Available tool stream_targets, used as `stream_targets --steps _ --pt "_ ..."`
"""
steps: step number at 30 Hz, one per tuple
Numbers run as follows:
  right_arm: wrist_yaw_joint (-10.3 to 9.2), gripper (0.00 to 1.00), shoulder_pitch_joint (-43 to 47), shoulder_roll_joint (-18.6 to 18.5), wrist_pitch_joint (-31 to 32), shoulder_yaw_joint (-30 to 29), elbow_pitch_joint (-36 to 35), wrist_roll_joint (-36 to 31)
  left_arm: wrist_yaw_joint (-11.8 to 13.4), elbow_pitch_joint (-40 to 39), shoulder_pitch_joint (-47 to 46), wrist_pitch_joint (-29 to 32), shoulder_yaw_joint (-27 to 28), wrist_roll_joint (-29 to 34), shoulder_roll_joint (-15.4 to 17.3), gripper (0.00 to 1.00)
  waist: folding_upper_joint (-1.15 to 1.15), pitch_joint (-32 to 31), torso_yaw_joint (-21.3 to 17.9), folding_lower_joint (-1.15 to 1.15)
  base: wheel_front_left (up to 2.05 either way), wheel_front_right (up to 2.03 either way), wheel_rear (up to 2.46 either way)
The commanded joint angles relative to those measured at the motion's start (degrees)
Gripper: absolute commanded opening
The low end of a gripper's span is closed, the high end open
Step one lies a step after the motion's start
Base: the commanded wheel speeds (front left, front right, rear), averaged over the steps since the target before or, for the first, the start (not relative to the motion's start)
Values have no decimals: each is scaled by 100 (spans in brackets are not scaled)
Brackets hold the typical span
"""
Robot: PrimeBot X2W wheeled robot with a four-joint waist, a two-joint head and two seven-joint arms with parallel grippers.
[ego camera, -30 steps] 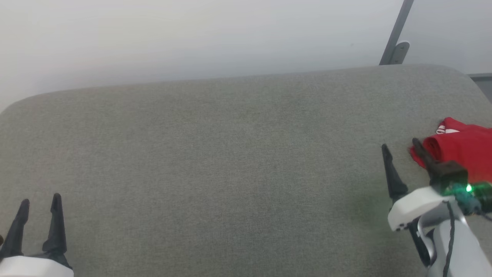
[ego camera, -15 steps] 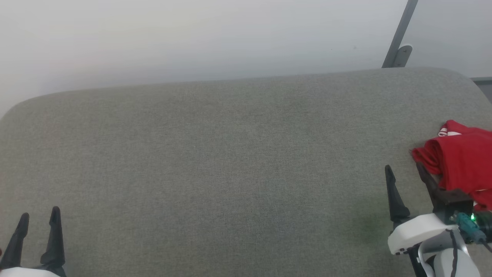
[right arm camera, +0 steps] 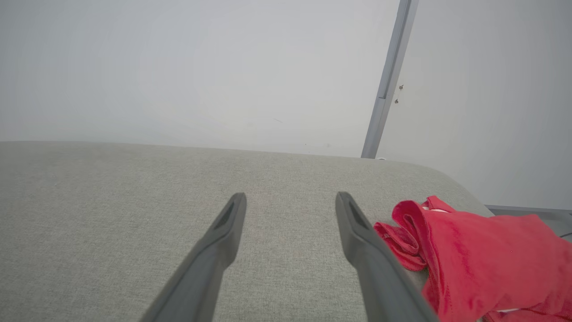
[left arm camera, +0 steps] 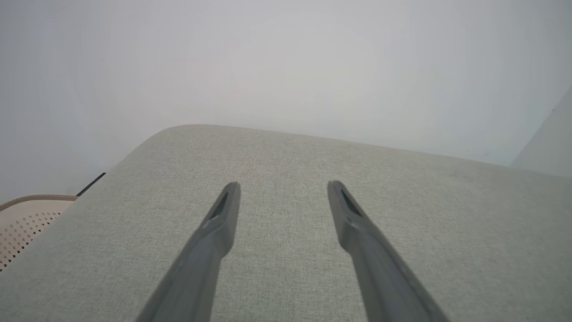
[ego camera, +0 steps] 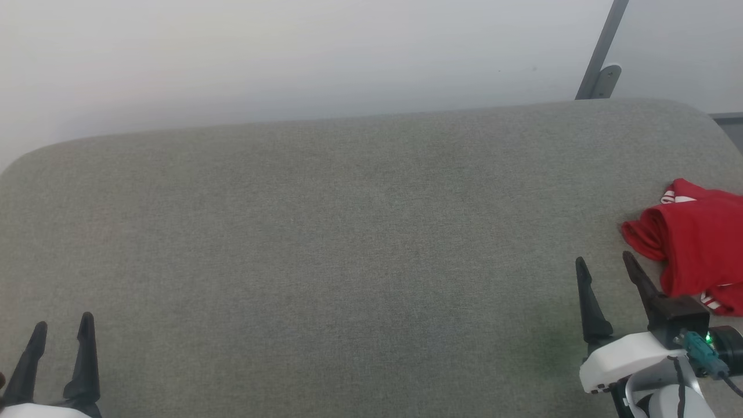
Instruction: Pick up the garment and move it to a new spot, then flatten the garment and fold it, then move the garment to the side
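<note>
Lying bunched: one garment (ego camera: 693,235), two grippers (ego camera: 63,320) (ego camera: 603,257)

Head cam's looking down from up high at the grey table (ego camera: 348,244), facing the white wall (ego camera: 290,52). Wrist cams are sitting low and close, peering along left pincer (left arm camera: 282,183) and right pincer (right arm camera: 290,194); head and right are sharing the garment (ego camera: 699,238).

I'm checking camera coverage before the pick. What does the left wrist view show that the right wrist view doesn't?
Left wrist view's own: the left gripper, jaws open, and a beige perforated object at the lower left edge. Right wrist view's own: the right gripper, jaws open, the red garment bunched beside it, and a grey metal post against the wall. Shared: the grey fabric surface and the pale wall.
</note>
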Motion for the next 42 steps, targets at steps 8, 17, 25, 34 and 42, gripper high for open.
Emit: stream_targets --steps 8,17,25,34,42 --pt "1 100 10 39 -29 40 -43 -55 -13 -58 -35 -20 -5 42 23 100 -1 12 13 0 0 0 0" --pt "0 0 126 56 39 38 185 -25 0 116 39 11 -59 36 -248 0 -1 12 24 0 0 0 0" --pt "0 0 132 67 273 -23 284 775 -1 188 -50 208 -109 -514 -496 0 -1 2 45 0 0 0 0" --pt "0 0 128 72 458 -1 201 1724 -2 168 -178 426 -138 -1152 -648 0 -1 -10 71 0 0 0 0" --pt "0 0 107 77 644 0 144 2582 -3 151 -296 623 -165 -1727 -788 0 -1 -22 97 0 0 0 0"
